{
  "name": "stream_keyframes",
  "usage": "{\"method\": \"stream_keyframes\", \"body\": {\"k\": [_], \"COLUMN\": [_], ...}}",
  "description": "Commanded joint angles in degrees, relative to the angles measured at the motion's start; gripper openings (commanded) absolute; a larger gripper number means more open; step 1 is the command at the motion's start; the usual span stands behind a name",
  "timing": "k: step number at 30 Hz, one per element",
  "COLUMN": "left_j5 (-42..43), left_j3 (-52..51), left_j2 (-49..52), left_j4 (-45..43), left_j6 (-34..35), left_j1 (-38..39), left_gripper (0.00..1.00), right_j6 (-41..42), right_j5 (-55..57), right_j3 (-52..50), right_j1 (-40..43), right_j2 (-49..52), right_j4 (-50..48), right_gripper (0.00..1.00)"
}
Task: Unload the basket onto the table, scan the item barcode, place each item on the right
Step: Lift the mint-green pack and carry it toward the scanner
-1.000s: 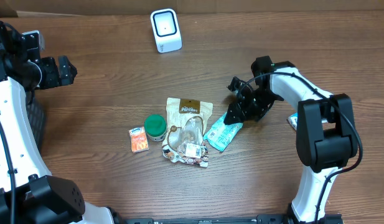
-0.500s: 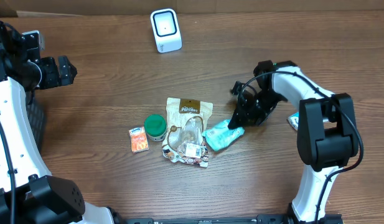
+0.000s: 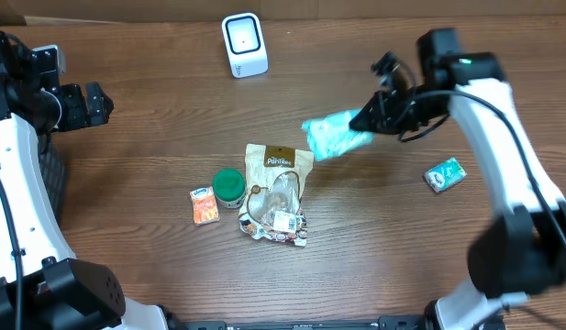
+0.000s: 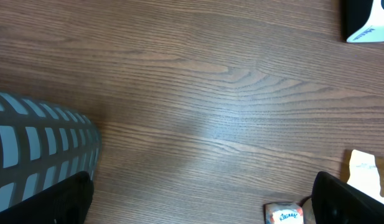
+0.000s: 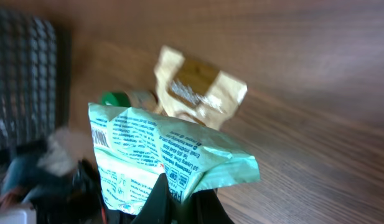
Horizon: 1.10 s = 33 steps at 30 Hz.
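1. Left tool: parked at the left edge of the desk, jaws spread wide, nothing between them.
2. Orange packet and green-lidded jar: just beside each other, lying untouched mid-desk.
3. Scanner: white, upright at the far edge, nothing in front of its face.
4. Tan pouch flat on the desk, with a clear window in its lower part.
5. Mint-green packet: lifted off the desk, between the scanner and the right arm but well apart from the scanner. Right tool is clamped tight on its right end. The wrist view shows a printed face.
6. Small teal packet: lies alone at the right.
7. Progress, as I judge it: the pick is done and the carry is partway. Left to do: bring the packet before the scanner and turn its barcode to the window.
8. Surface: brown wood-grain, flat, dull sheen. A pale band runs along the far edge. The room beyond is not in view.
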<state>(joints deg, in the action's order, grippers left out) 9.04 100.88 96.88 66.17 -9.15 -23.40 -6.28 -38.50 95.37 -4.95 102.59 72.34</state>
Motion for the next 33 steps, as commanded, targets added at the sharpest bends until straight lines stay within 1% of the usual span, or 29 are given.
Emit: {"method": "stream_keyframes", "body": {"k": [1, 6, 16, 22, 24, 27, 30, 33], "left_j5": [0.66, 0.66, 0.66, 0.66, 0.66, 0.66, 0.66, 0.66], "left_j3": [0.85, 0.85, 0.85, 0.85, 0.85, 0.85, 0.85, 0.85], "left_j2": [0.2, 0.2, 0.2, 0.2, 0.2, 0.2, 0.2, 0.2], "left_j4": [-0.02, -0.02, -0.02, -0.02, -0.02, -0.02, -0.02, -0.02], "left_j6": [0.57, 0.57, 0.57, 0.57, 0.57, 0.57, 0.57, 0.57], "left_j1": [-0.57, -0.57, -0.57, -0.57, -0.57, -0.57, -0.57, -0.57], "left_gripper": [1.0, 0.99, 1.0, 1.0, 1.0, 0.99, 0.99, 1.0], "right_j6": [7.28, 10.64, 13.6, 20.06, 20.98, 21.11, 21.11, 21.05], "right_j5": [1.81, 2.82, 3.26, 10.34, 12.07, 16.13, 23.06, 32.98], "right_j3": [1.86, 1.86, 1.75, 1.79, 2.03, 5.05, 12.35, 22.16], "right_j1": [0.15, 0.09, -0.13, -3.76, -5.2, -7.67, -10.47, -13.31], "right_j2": [-7.45, -12.59, -12.9, -12.76, -12.44, -10.78, -7.17, -1.95], "right_j4": [-0.61, -1.36, -2.51, -5.05, -6.21, -6.4, -5.05, -4.09], "right_gripper": [0.04, 0.04, 0.04, 0.04, 0.04, 0.04, 0.04, 0.04]}}
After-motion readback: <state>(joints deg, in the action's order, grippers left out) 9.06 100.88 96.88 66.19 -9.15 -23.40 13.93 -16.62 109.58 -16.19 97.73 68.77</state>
